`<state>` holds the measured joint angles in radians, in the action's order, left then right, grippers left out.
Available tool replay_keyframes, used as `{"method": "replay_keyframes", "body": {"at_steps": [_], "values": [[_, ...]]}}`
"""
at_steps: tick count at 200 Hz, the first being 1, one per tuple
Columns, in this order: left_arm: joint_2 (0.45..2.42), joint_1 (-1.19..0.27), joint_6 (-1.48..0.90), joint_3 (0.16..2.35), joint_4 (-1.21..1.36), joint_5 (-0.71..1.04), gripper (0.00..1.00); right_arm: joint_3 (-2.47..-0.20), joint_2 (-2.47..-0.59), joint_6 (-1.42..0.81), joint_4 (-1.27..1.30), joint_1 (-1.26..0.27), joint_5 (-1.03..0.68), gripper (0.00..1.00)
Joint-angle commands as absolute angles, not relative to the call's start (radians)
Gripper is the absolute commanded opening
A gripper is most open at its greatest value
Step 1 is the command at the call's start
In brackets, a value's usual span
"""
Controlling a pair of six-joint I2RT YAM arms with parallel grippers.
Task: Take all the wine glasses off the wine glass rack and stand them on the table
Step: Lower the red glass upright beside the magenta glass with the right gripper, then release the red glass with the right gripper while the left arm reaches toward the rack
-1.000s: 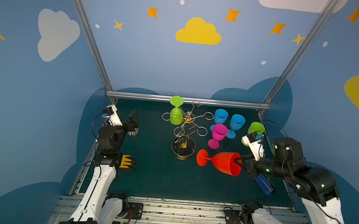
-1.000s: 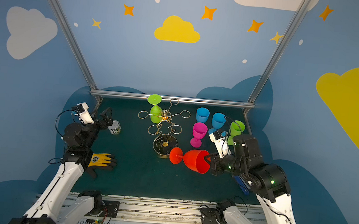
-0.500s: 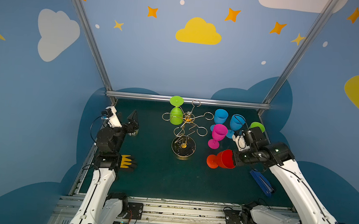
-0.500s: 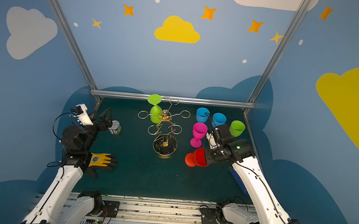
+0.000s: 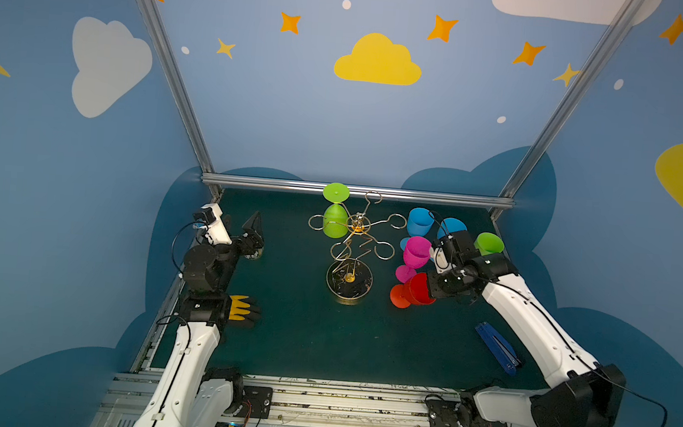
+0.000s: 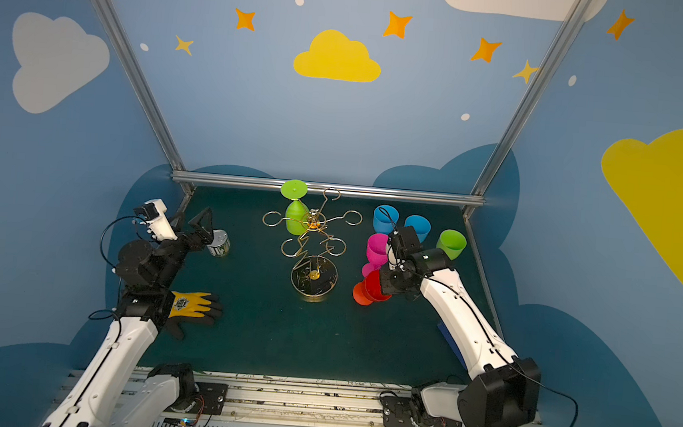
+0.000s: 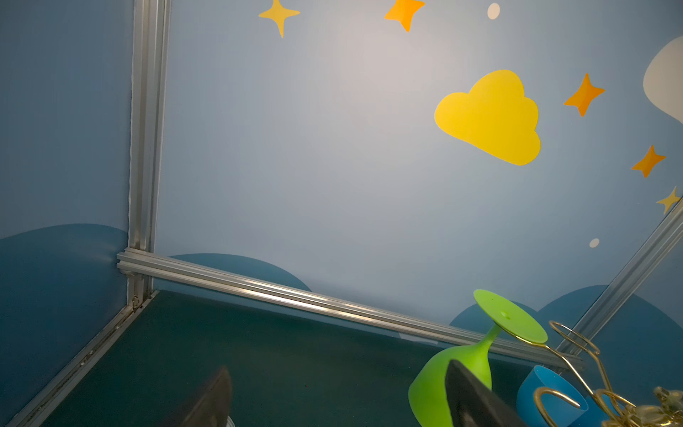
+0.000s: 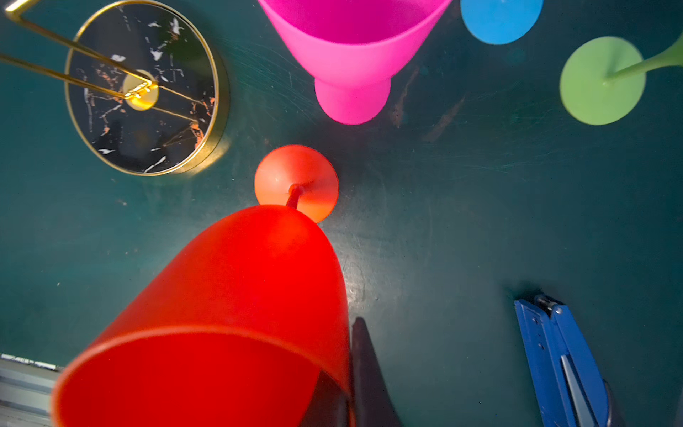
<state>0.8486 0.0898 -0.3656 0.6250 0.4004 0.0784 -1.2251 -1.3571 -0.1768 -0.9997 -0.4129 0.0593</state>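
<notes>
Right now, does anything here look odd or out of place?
The red wine glass leans sideways, its rim pinched in the right gripper. A yellow work glove lies beside the left arm, odd among glassware.

I see blue walls (image 5: pixel 296 127) painted with clouds (image 5: pixel 378 61) and stars (image 5: pixel 290 22), aluminium frame posts (image 5: pixel 164 63), and a dark green tabletop (image 5: pixel 312 345).

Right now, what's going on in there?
The right gripper is shut on the rim of the red wine glass, which is tilted with its foot low beside the pink glass, clear of the wine glass rack. A green wine glass hangs upside down on the rack. The left gripper is open at the left side, holding nothing.
</notes>
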Motion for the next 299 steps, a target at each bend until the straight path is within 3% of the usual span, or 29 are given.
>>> {"method": "replay_keyframes", "body": {"at_steps": [1, 61, 147, 185, 225, 254, 299], "values": [[0.831, 0.092, -0.353, 0.618, 0.398, 0.083, 0.89, -1.278, -1.408, -0.181, -1.026, -0.407, 0.059, 0.00], [0.825, 0.092, -0.347, 0.618, 0.390, 0.078, 0.89, -1.416, -1.584, -0.232, -1.156, -0.405, 0.037, 0.02], [0.828, 0.093, -0.347, 0.622, 0.379, 0.055, 0.89, -1.489, -1.534, -0.223, -1.126, -0.382, -0.045, 0.55], [0.853, 0.093, -0.361, 0.680, 0.303, 0.075, 0.89, -1.522, -1.442, -0.215, -1.122, -0.356, -0.068, 0.68], [0.991, 0.095, -0.452, 0.880, 0.111, 0.306, 0.88, -1.411, -1.235, -0.221, -0.960, -0.333, -0.092, 0.74], [1.141, 0.095, -0.505, 1.079, -0.044, 0.508, 0.79, -1.235, -1.036, -0.216, -0.724, -0.323, -0.098, 0.80], [1.334, 0.074, -0.595, 1.241, -0.059, 0.702, 0.70, -1.256, -1.006, -0.204, -0.756, -0.312, -0.102, 0.82]]}}
